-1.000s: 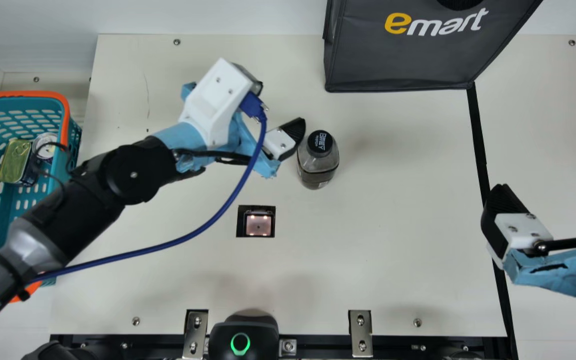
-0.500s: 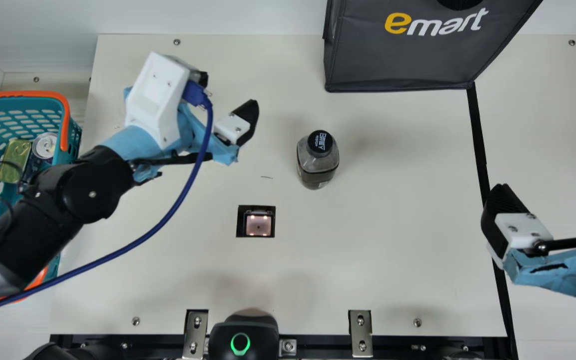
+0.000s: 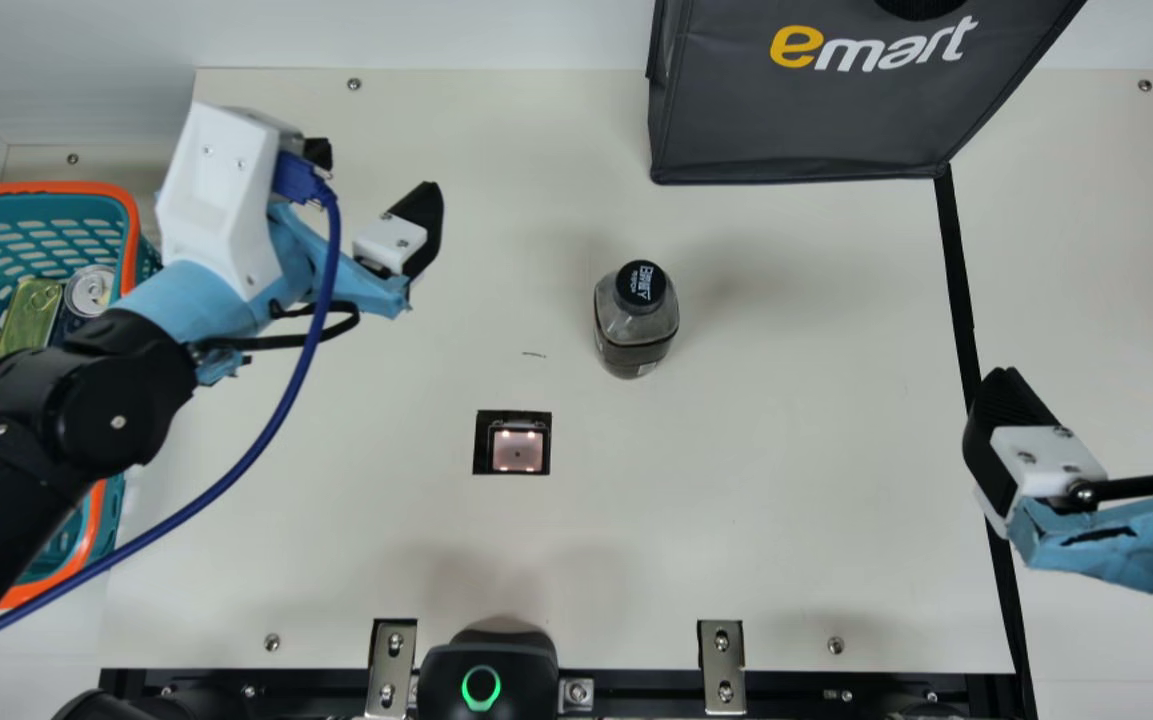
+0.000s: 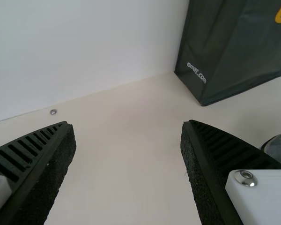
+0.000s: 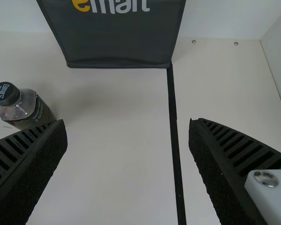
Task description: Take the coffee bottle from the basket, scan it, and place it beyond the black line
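Our left gripper gapes empty in the main view, well apart from the coffee bottle upright on the worktop. In the left wrist view, we see nothing between its spread fingers. In the right wrist view, our right gripper is wide and empty too; we should probably centre it on the bottle's body, squeeze evenly and lift straight.
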`<action>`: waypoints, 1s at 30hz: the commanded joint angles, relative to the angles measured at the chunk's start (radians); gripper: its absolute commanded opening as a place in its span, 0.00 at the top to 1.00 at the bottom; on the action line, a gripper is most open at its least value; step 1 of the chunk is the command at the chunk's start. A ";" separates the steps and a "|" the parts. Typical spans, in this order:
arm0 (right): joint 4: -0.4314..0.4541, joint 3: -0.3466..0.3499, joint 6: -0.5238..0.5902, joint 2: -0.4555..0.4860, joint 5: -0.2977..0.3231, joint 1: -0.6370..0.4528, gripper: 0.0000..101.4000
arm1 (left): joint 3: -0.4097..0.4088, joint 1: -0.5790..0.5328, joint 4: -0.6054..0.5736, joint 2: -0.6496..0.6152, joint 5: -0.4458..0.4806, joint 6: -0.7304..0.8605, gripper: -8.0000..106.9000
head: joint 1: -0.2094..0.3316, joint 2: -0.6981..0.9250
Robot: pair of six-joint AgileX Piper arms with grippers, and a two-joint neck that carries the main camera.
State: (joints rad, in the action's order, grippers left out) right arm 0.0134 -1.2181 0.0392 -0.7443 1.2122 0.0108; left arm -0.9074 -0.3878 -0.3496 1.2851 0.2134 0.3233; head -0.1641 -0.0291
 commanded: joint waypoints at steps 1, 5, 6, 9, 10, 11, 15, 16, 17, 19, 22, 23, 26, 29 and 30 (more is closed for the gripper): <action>0.000 0.000 0.000 0.000 0.000 0.000 0.10 | 0.006 0.011 0.038 -0.013 0.007 -0.039 0.15 | 0.026 0.002; 0.000 0.000 0.000 0.000 0.000 0.000 0.10 | 0.018 0.034 0.096 -0.043 0.023 -0.095 0.15 | 0.026 0.002; 0.000 0.000 0.000 0.000 0.000 0.000 0.10 | 0.021 0.039 0.110 -0.050 0.027 -0.109 0.15 | 0.026 0.002; 0.000 0.000 0.000 0.000 0.000 0.000 0.10 | 0.029 0.052 0.152 -0.073 0.044 -0.150 0.15 | 0.026 0.002; 0.000 0.000 0.000 0.000 0.000 0.000 0.10 | 0.032 0.057 0.164 -0.080 0.049 -0.162 0.15 | 0.026 0.002; 0.000 0.000 0.000 0.000 0.000 0.000 0.10 | 0.034 0.061 0.175 -0.087 0.055 -0.173 0.15 | 0.026 0.002; 0.000 0.000 0.000 0.000 0.001 0.000 0.10 | 0.045 0.077 0.219 -0.115 0.077 -0.222 0.15 | 0.026 0.002; 0.000 0.000 0.000 0.000 0.001 0.000 0.10 | 0.047 0.081 0.229 -0.121 0.082 -0.233 0.15 | 0.026 0.002; 0.000 0.000 0.000 0.000 0.001 0.000 0.10 | 0.049 0.084 0.238 -0.126 0.087 -0.245 0.15 | 0.026 0.002; 0.000 0.000 0.000 0.000 0.001 0.000 0.10 | 0.051 0.091 0.254 -0.136 0.098 -0.267 0.15 | 0.026 0.002; 0.000 0.000 0.000 0.000 0.001 0.000 0.10 | 0.054 0.101 0.275 -0.148 0.112 -0.297 0.15 | 0.026 0.002; 0.000 0.000 0.000 0.000 0.001 0.000 0.10 | 0.055 0.104 0.282 -0.150 0.116 -0.305 0.15 | 0.026 0.002; 0.000 0.000 0.000 0.000 0.001 0.000 0.10 | 0.056 0.111 0.298 -0.159 0.129 -0.327 0.15 | 0.026 0.002; 0.000 0.000 0.000 0.000 0.001 0.000 0.10 | 0.055 0.116 0.316 -0.165 0.141 -0.349 0.15 | 0.026 0.002; 0.000 0.000 0.000 0.000 0.001 0.000 0.10 | 0.056 0.118 0.320 -0.168 0.145 -0.354 0.15 | 0.026 0.002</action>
State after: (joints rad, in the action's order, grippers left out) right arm 0.0134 -1.2181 0.0392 -0.7443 1.2132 0.0108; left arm -0.8523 -0.2719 -0.0320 1.1200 0.3556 -0.0264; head -0.1641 -0.0291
